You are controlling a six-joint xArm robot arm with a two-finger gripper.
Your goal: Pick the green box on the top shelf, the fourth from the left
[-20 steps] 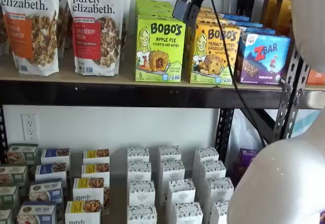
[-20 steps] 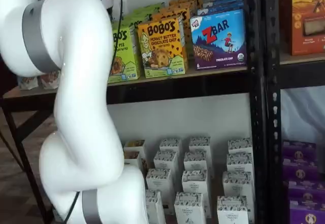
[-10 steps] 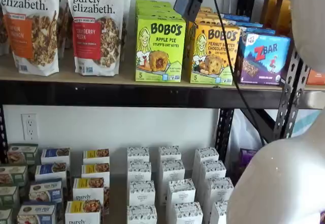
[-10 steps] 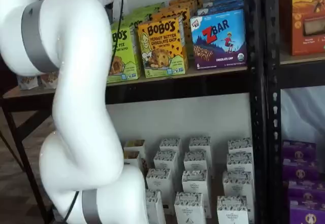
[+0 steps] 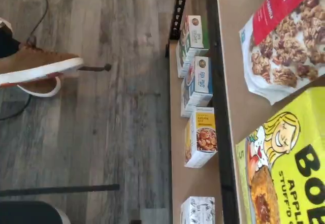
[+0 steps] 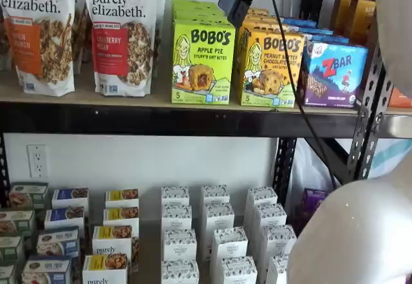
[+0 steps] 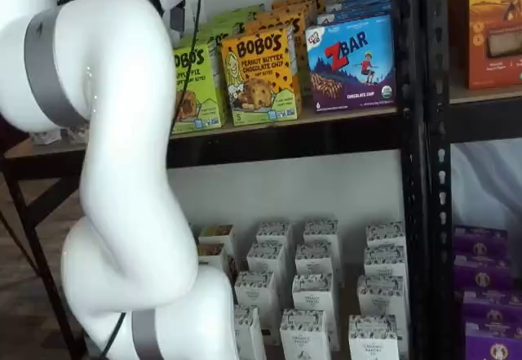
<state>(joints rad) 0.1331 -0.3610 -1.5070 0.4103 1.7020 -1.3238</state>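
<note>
The green box (image 6: pixel 203 62), lime green and printed "BOBO'S APPLE PIE", stands upright at the front of the top shelf (image 6: pixel 161 120), with more green boxes in a row behind it. It shows in both shelf views (image 7: pixel 194 82), half hidden by my arm in one. The wrist view shows its front (image 5: pixel 289 168) and the shelf's tan board (image 5: pixel 236 82). My gripper (image 6: pixel 235 6) hangs from the top edge of a shelf view, just above the box's upper right corner and not touching it. Its black fingers show no clear gap and hold nothing.
Two Purely Elizabeth granola bags (image 6: pixel 125 33) stand left of the green box. A yellow-orange Bobo's box (image 6: pixel 270 68) and a blue Zbar box (image 6: pixel 333 71) stand to its right. Small white cartons (image 6: pixel 212 232) fill the lower level. My white arm (image 7: pixel 122 172) blocks the rack's left side. A brown shoe (image 5: pixel 35 64) is on the floor.
The gripper has risen a little toward the top edge of the shelf view and shifted slightly left. The boxes have not moved.
</note>
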